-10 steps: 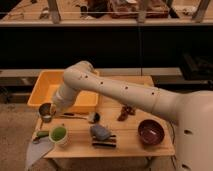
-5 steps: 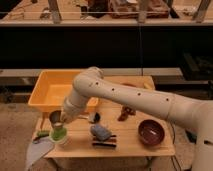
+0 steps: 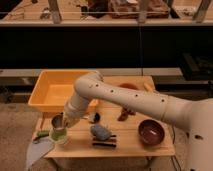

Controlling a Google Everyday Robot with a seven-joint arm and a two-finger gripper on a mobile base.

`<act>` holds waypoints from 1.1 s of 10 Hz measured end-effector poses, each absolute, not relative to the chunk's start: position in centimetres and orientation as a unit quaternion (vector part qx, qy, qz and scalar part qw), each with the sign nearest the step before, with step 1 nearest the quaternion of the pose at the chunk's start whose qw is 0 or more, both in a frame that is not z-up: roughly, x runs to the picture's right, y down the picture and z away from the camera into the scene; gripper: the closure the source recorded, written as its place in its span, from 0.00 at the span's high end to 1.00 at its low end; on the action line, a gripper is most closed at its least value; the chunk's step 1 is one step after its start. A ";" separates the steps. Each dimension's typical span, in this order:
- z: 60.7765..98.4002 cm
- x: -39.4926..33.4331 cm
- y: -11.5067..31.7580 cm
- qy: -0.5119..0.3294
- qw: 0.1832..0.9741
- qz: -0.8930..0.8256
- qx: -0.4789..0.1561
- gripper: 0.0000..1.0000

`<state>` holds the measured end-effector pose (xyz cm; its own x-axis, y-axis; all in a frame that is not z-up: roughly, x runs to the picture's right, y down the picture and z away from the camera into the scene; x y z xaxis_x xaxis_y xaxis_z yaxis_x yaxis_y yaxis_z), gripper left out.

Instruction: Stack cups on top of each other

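Observation:
My gripper [image 3: 63, 123] is at the front left of the wooden table [image 3: 127, 145], at the end of the white arm reaching down from the right. It is shut on the dark grey cup [image 3: 57, 120] and holds it just above, and slightly left of, the pale green cup [image 3: 59, 135]. The green cup seems to sit inside the cream-white cup, whose rim I cannot tell apart from it. The grey cup's lower edge is close to the green cup's rim; I cannot tell whether they touch.
A big yellow tub [image 3: 52, 91] stands at the back left. A dark maroon bowl [image 3: 151, 132] sits front right. A grey-blue lump [image 3: 101, 131] lies on a dark flat thing [image 3: 104, 144] mid-front. A small brown object [image 3: 125, 114] lies mid-table. A grey cloth [image 3: 37, 151] hangs off the left corner.
My gripper has carried the dark grey cup from beside the yellow tub forward and down, to just over the pale green cup. The other things have not moved.

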<state>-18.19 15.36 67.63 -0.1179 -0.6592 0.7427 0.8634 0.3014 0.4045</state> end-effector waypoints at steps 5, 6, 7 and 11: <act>67.7 -19.0 15.9 -0.478 0.644 -0.586 -0.115 0.18; 67.7 -19.1 15.8 -0.479 0.643 -0.587 -0.114 0.31; 67.6 -19.2 15.8 -0.479 0.641 -0.589 -0.114 0.41; 67.4 -19.6 15.9 -0.476 0.639 -0.593 -0.117 0.78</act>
<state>-19.57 15.86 67.43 -0.1560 -0.6458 0.7474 0.8695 0.2693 0.4141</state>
